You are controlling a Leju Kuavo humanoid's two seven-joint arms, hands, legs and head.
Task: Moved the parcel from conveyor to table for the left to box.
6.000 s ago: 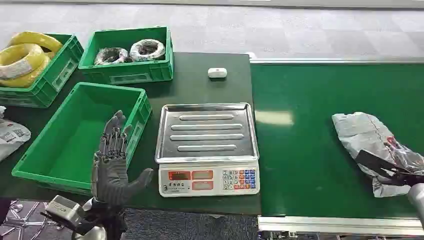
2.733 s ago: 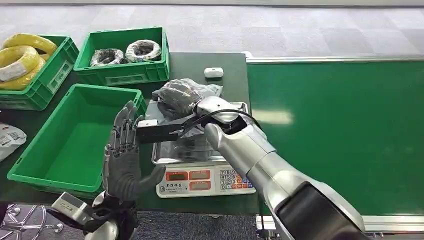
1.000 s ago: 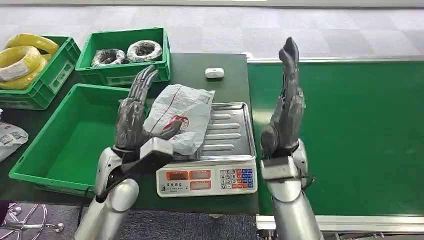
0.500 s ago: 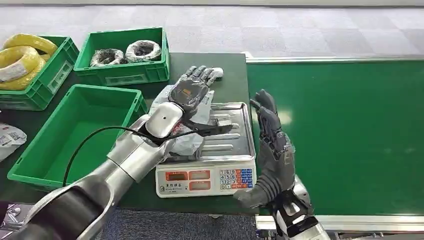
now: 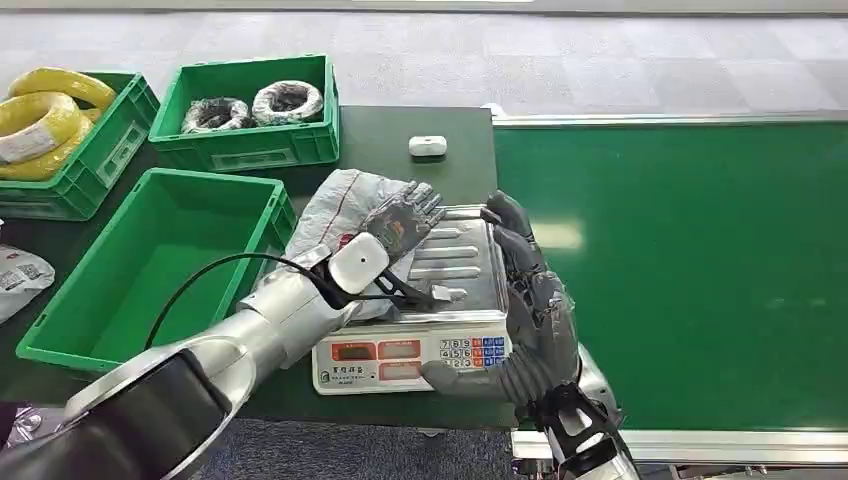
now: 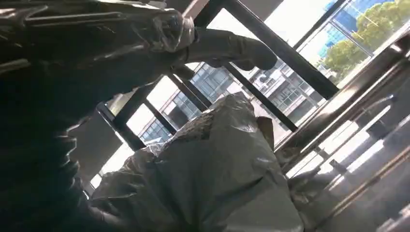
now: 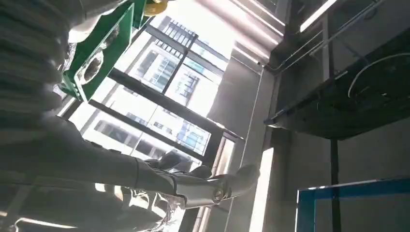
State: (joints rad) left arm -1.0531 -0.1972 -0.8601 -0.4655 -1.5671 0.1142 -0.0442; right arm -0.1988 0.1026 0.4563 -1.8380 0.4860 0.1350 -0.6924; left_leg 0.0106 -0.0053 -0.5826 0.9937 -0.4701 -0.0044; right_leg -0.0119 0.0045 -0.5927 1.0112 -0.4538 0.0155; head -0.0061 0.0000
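Head view, with the weighing scale (image 5: 420,300) as the fixed mark: the green conveyor belt (image 5: 690,270) runs along the scale's right side, and the dark table (image 5: 400,170) carries the scale and everything to its left. An empty green crate (image 5: 150,270) sits just beside the scale's left edge. Beyond that crate stand two more: one with wrapped coils (image 5: 248,110) behind the scale and to its left, and one with yellow coils (image 5: 60,135) further left.

The grey plastic parcel (image 5: 335,215) lies on the scale's steel tray, over its left half, with its edge overhanging toward the empty crate. The left hand (image 5: 395,225) lies palm-down on top of the parcel, fingers stretched flat and slightly spread toward the tray's far side; whether it actually grips the bag I cannot tell. The right hand (image 5: 525,300) stands upright at the scale's right edge, fingers apart, holding nothing, thumb in front of the keypad.

A small white device (image 5: 428,145) rests on the table behind the scale.
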